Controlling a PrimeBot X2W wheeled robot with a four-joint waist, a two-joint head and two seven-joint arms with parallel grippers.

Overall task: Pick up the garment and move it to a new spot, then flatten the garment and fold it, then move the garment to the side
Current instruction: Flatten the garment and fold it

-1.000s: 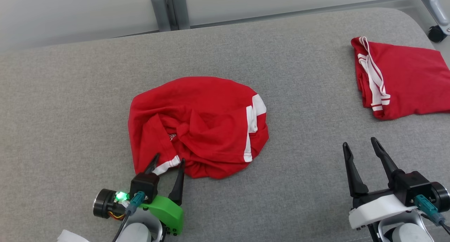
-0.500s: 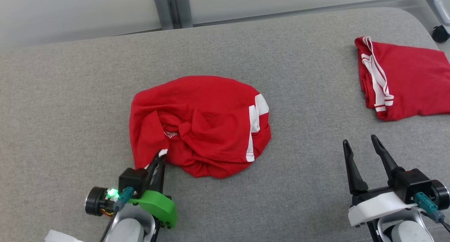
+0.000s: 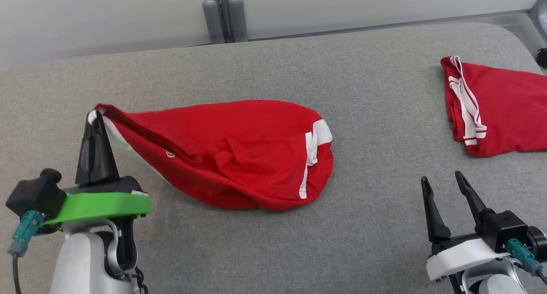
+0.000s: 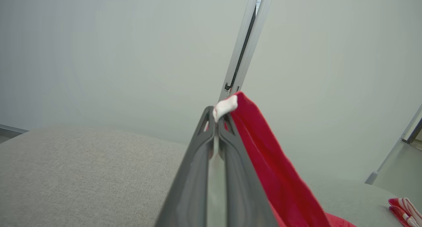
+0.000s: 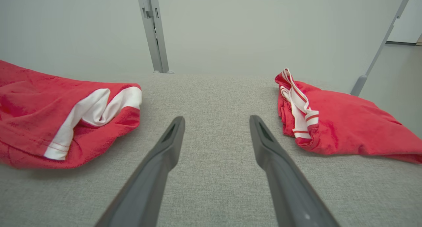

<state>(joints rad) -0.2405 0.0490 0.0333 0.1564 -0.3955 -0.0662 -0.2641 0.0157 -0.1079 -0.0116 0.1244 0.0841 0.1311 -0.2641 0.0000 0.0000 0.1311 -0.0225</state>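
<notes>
A red garment point(image 3: 239, 157) with white stripes lies crumpled in the middle of the grey padded table point(image 3: 273, 63). My left gripper point(image 3: 95, 119) is shut on its white-trimmed corner and holds that corner up at the left, so the cloth stretches in a taut ridge toward it. In the left wrist view the same gripper point(image 4: 217, 116) pinches the white hem with the red garment point(image 4: 267, 161) hanging to the right. My right gripper point(image 3: 442, 180) stands open and empty near the front right. From the right wrist, this gripper point(image 5: 216, 119) shows bare table between its fingers, the garment point(image 5: 49, 118) at left.
A second red garment point(image 3: 500, 110) with white trim lies folded at the table's right edge; it also appears as a folded garment point(image 5: 336, 121) in the right wrist view. A grey post point(image 3: 224, 12) stands behind the table against a pale wall.
My left gripper closed on the garment's white-trimmed near edge, then lifted and pulled it left, stretching the cloth out. The head camera shifted slightly. The right arm stayed put.
</notes>
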